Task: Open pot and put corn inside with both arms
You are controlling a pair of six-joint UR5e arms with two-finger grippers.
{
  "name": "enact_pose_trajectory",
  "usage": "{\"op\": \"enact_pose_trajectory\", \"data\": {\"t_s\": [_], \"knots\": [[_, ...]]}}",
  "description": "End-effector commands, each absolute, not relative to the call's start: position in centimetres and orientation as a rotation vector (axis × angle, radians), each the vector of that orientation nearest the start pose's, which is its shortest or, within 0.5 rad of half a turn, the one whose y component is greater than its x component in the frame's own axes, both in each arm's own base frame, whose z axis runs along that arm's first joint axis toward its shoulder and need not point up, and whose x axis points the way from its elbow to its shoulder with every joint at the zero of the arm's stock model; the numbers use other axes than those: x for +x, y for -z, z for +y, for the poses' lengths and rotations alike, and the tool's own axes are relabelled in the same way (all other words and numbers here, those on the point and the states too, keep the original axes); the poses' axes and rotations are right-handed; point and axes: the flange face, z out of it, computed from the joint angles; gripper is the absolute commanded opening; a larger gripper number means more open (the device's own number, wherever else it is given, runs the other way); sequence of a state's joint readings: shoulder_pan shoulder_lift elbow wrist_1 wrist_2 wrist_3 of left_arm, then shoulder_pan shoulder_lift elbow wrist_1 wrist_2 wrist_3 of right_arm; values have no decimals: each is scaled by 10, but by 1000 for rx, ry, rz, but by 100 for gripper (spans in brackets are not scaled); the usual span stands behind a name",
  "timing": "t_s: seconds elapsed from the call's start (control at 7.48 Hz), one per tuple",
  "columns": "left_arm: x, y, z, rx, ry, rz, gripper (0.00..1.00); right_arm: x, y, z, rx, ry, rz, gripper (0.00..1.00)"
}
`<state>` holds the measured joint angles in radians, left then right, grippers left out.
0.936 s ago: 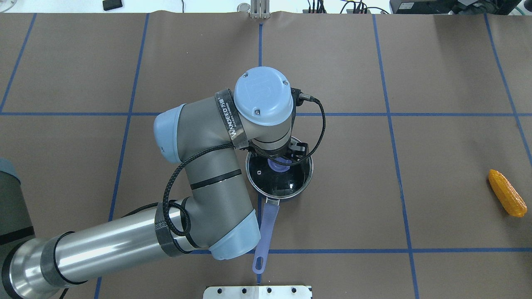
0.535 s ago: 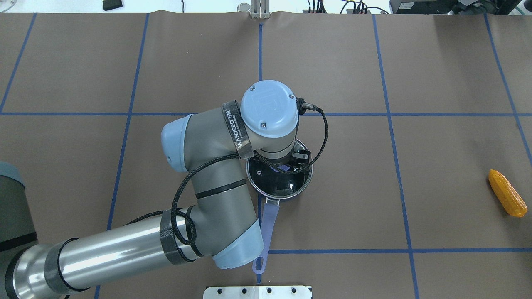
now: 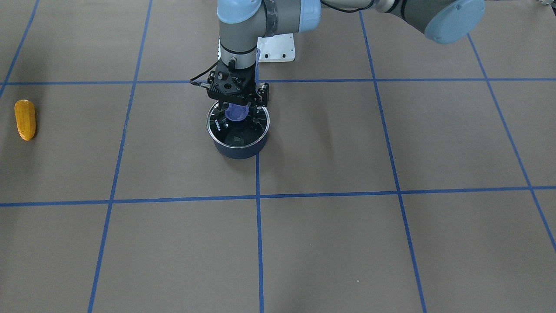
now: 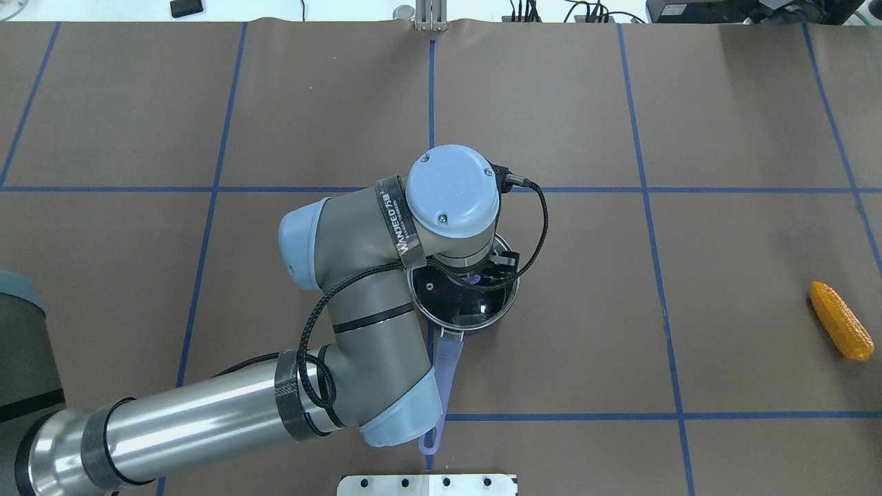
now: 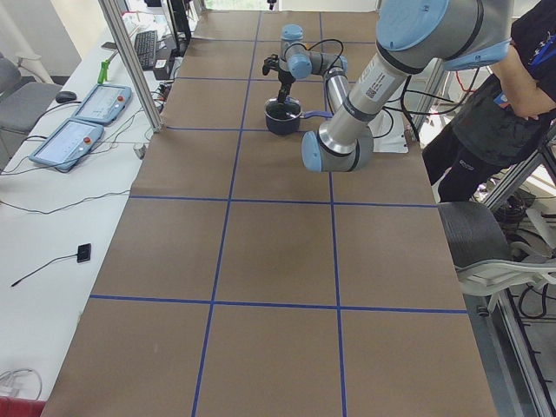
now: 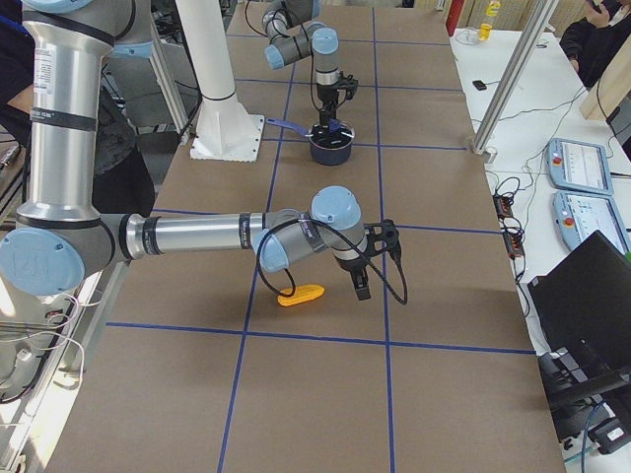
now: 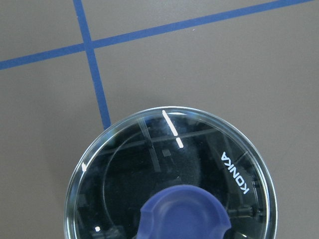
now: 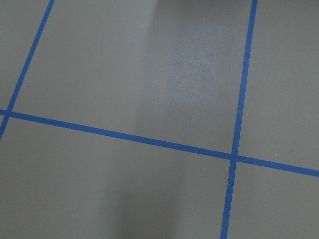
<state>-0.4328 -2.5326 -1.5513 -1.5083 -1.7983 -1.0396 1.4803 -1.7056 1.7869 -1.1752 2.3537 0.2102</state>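
Note:
The dark navy pot (image 3: pixel 238 150) stands mid-table with its glass lid (image 3: pixel 236 135) on and its purple handle (image 4: pixel 446 365) pointing toward the robot base. My left gripper (image 3: pixel 236 108) hangs straight down over the lid, its fingers open on either side of the blue knob (image 3: pixel 236 113). The left wrist view shows the lid (image 7: pixel 149 174) and knob (image 7: pixel 184 214) close below. The orange corn (image 4: pixel 841 320) lies far to the right on the table. My right gripper (image 6: pixel 357 289) shows only in the exterior right view, next to the corn (image 6: pixel 301 295); it is open.
Brown table paper with blue tape grid lines. The white base plate (image 4: pixel 427 484) sits at the near edge behind the pot handle. The left arm's elbow (image 4: pixel 310 241) overhangs the table left of the pot. A person (image 5: pixel 521 78) stands by the robot.
The left wrist has shifted toward the pot and lowered over the lid, so it now covers nearly all of the knob. Pot, lid and corn have not moved.

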Motion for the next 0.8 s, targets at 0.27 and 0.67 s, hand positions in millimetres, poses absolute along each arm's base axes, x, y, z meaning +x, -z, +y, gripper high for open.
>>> {"op": "enact_pose_trajectory", "data": {"t_s": [0.27,0.67], "knots": [[604,-71,-401,225,-201,881,43,22,-567,-460,336,75,-826,100],[588,-60,-401,247,-199,905,12,21,-564,-462,340,77,-826,100]]}}
